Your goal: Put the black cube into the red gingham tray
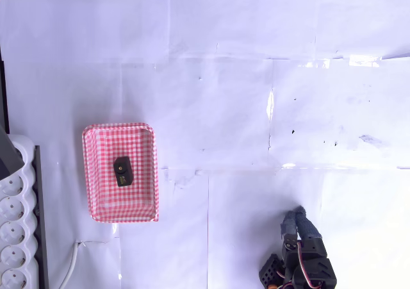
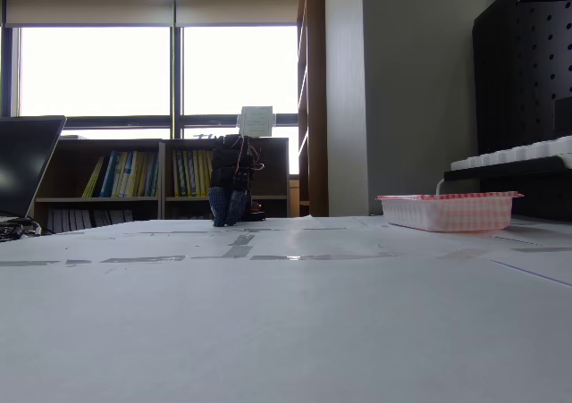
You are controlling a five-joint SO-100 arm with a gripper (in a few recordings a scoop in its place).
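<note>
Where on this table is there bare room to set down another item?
Overhead, the white paper is bare from the red gingham tray across to the pincer, and all above both. The crowded part is the left edge: the white power strip beside the tray, which holds the black cube.

An office: bookshelves (image 2: 125,178), big windows (image 2: 161,72), a laptop (image 2: 27,166).

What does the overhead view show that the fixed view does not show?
Overhead view: the black cube lying inside the red gingham tray, and the power strip's sockets. Fixed view: bookshelves, windows and a laptop. Both views: the tray, the paper-covered table and the gripper far from the tray.
</note>
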